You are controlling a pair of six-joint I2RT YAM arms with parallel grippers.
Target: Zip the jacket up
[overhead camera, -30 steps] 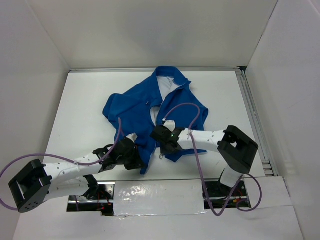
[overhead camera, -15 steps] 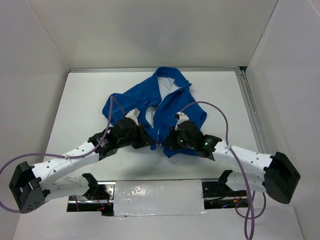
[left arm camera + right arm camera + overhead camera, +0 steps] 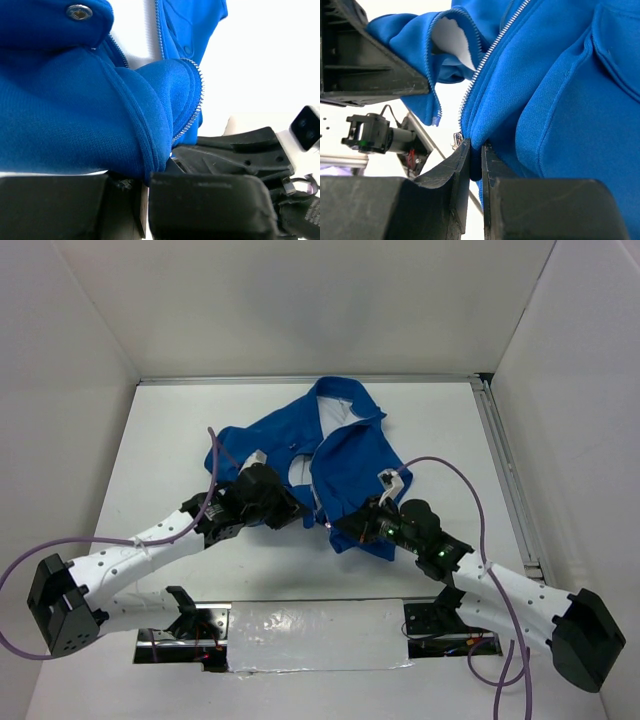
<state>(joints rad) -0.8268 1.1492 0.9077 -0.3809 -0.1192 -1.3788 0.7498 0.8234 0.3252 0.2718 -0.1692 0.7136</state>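
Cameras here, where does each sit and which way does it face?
Top external: above and behind the bases, looking down on table, jacket, left arm, right arm.
Left wrist: on the left arm, facing along the left fingers, shut on a jacket fold.
Right wrist: on the right arm, facing along the right fingers, shut beside the zipper teeth.
Shared: both wrist views show zipper teeth.

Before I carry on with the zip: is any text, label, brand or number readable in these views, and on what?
None can be read.
The jacket shows no label or logo in any view.
Its metal snap carries no legible marking.
The silver tape at the near table edge is blank.
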